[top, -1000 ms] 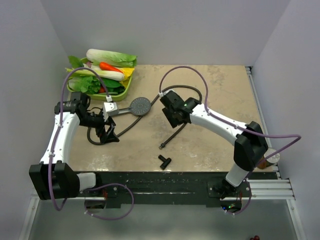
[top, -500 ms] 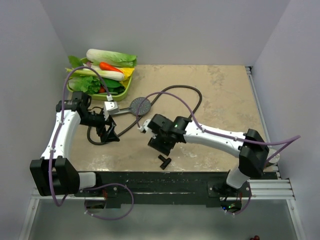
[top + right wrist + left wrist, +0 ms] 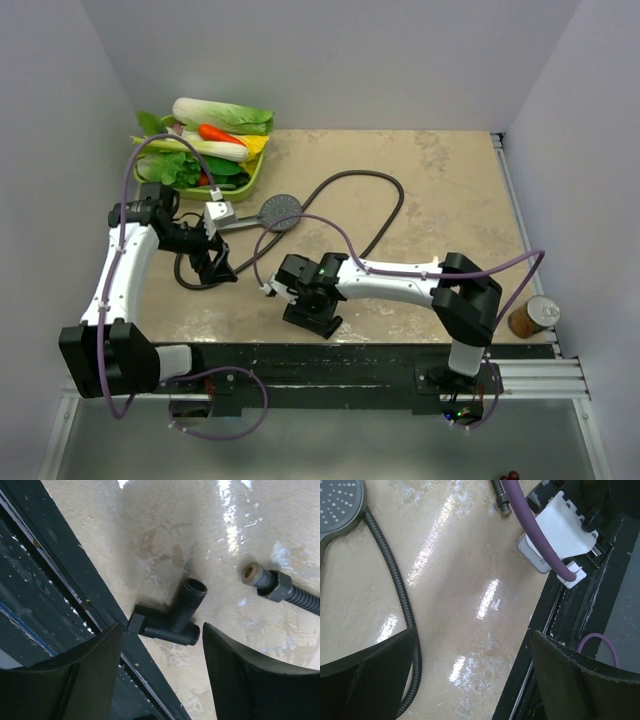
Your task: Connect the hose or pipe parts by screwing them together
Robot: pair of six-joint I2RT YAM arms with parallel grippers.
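Black T-shaped pipe fitting [image 3: 172, 615] lies untouched between the right fingers [image 3: 75, 675], spread apart; left fingers [image 3: 370, 675] gape wide beside the ribbed dark hose [image 3: 399, 587].

High overview looks down; close wrist views share the hose [image 3: 397, 582].

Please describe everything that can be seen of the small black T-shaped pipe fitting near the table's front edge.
The T-shaped fitting is matt black, plastic by its look. A short round tube with an open, seemingly threaded mouth joins a cross bar that ends in a squarish block on one side and a round opening on the other. It lies flat on the beige table, block end at the black rail. The open right gripper hangs over it, not touching; the hose end lies apart.
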